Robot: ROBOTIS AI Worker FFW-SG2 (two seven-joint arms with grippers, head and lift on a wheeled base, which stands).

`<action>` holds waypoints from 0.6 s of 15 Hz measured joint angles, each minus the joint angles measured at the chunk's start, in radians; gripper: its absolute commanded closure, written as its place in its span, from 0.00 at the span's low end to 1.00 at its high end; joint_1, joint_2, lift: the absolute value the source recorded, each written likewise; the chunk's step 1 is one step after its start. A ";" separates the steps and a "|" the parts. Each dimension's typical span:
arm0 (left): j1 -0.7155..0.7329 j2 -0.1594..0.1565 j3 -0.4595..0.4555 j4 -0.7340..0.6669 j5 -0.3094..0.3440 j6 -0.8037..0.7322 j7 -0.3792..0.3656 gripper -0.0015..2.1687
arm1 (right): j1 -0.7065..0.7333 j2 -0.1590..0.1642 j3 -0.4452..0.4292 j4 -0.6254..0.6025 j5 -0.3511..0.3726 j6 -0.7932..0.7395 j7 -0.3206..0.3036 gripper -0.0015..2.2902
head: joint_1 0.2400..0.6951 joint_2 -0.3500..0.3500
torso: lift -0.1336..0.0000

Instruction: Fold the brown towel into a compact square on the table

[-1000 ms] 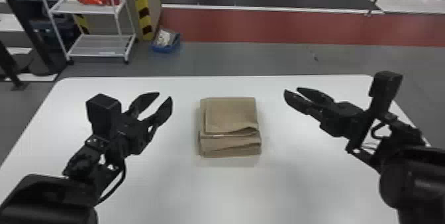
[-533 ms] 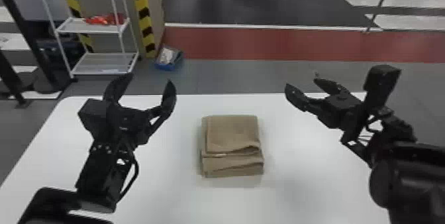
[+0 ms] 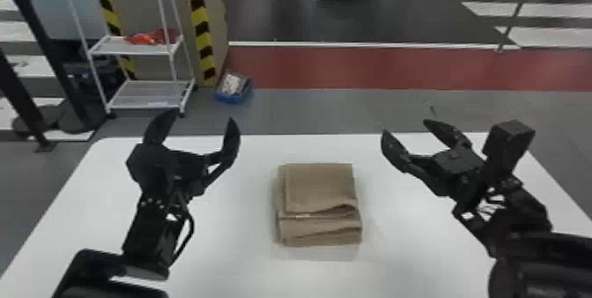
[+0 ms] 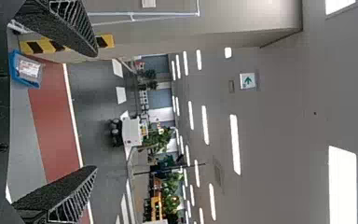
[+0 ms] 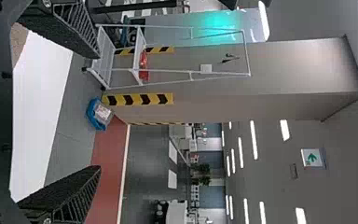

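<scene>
The brown, folded cloth towel (image 3: 320, 189) sits between the two arms, a little closer to the right

On the white, flat bench (image 3: 229, 253), the towel's stepped fold edges face the robot. Its outline is almost square; I cannot tell a clear long axis. Farther away, the left black fingers (image 3: 231, 140) are open wide and empty, and the towel lies to their right and nearer to the robot. The right black fingers (image 3: 394, 149) are also apart with nothing between; from them it lies leftward and nearer to the robot. If a last straightening is needed, both probably must come inward and back.
</scene>
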 measured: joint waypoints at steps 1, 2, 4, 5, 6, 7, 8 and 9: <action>-0.004 0.003 0.006 0.011 -0.003 -0.006 -0.005 0.01 | 0.005 0.000 -0.014 0.000 -0.004 0.009 0.003 0.02 | 0.82 0.48 | 0.07; -0.006 0.006 0.014 0.018 -0.005 -0.008 -0.013 0.01 | 0.008 0.000 -0.028 0.000 -0.009 0.022 0.005 0.02 | 0.83 0.48 | 0.07; -0.007 0.009 0.030 0.022 -0.005 0.002 -0.026 0.01 | 0.010 0.000 -0.042 0.000 -0.013 0.044 0.008 0.02 | 0.84 0.48 | 0.07; -0.006 0.009 0.035 0.021 -0.002 0.017 -0.034 0.01 | 0.012 0.000 -0.044 0.000 -0.014 0.054 0.009 0.02 | 0.85 0.48 | 0.07; -0.006 0.009 0.037 0.019 0.003 0.043 -0.048 0.01 | 0.015 0.000 -0.041 0.000 -0.015 0.069 0.005 0.02 | 0.87 0.48 | 0.07; -0.006 0.009 0.041 0.016 0.014 0.083 -0.057 0.01 | 0.019 0.000 -0.037 -0.004 -0.015 0.088 0.001 0.02 | 0.89 0.49 | 0.07; -0.006 0.009 0.043 0.015 0.027 0.113 -0.059 0.01 | 0.022 0.000 -0.032 -0.006 -0.016 0.100 0.000 0.02 | 0.90 0.49 | 0.07; -0.006 0.009 0.044 0.014 0.036 0.129 -0.059 0.01 | 0.024 0.000 -0.028 -0.008 -0.017 0.107 0.000 0.02 | 0.91 0.50 | 0.07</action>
